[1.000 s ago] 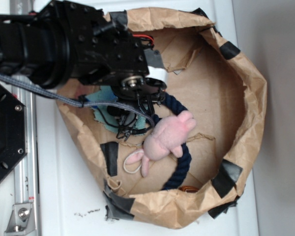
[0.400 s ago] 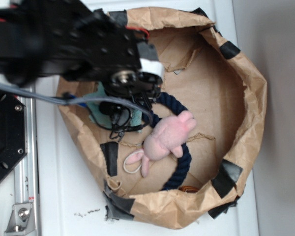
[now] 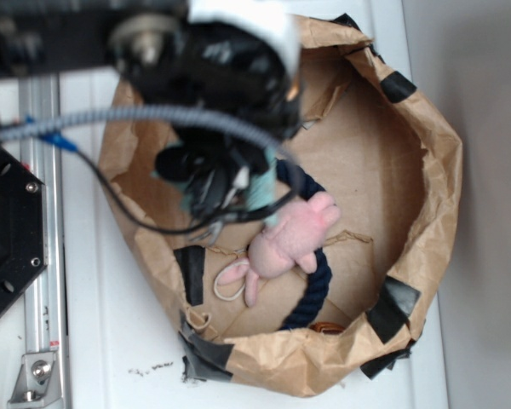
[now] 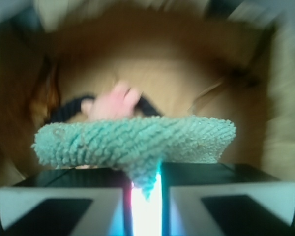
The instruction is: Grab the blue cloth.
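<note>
The gripper (image 4: 145, 196) is clamped on the cloth (image 4: 137, 145): in the wrist view its two black-and-white fingers (image 4: 64, 196) stand nearly together, and a tapering fold of teal terry hangs down into the narrow bright slit between them. The rest of the cloth spreads sideways just above the fingers, a thick looped band narrower than the two fingers together, which reach past it on both sides. It sits right at the fingertips, filling the middle of that view.

Beyond it, blurred, lie the pink toy (image 4: 113, 103) and a dark curve of the rope ring (image 4: 71, 105) on the brown floor of the bag (image 4: 187, 73).

In the exterior view the arm (image 3: 213, 77) is large and out of focus over the upper left part of the bag (image 3: 434, 170). A patch of teal cloth (image 3: 260, 192) shows under the black wrist hardware, just beside the upper left of the toy (image 3: 289, 243); whether it touches the bag floor cannot be told there. The toy lies across the ring (image 3: 319, 281), with a pale loop (image 3: 230, 281) at its lower left. A grey cable (image 3: 136, 119) runs from the arm toward the left edge
</note>
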`<state>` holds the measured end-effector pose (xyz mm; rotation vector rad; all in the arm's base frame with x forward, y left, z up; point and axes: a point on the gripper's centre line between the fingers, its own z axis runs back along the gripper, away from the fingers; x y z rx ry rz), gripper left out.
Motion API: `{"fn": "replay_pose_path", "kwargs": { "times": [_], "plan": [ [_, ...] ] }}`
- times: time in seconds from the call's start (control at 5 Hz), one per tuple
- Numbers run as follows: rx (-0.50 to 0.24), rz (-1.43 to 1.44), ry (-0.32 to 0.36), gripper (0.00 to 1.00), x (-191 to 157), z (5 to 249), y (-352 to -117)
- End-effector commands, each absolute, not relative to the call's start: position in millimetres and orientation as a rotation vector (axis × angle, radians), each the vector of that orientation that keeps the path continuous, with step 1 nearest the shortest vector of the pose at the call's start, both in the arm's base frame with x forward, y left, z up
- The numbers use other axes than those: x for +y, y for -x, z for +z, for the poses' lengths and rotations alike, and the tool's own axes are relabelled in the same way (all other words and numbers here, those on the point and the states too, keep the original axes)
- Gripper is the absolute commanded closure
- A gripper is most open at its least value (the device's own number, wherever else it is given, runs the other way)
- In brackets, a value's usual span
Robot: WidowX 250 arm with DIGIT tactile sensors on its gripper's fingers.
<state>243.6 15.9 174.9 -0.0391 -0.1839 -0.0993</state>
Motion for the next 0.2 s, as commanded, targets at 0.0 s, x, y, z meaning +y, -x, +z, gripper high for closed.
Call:
{"fn": "replay_pose_path", "kwargs": {
  "times": [0.0],
  "plan": [
    [-0.202,-0.074,-0.039,1.0,17.9,169.7,-257.5]
  ]
}}
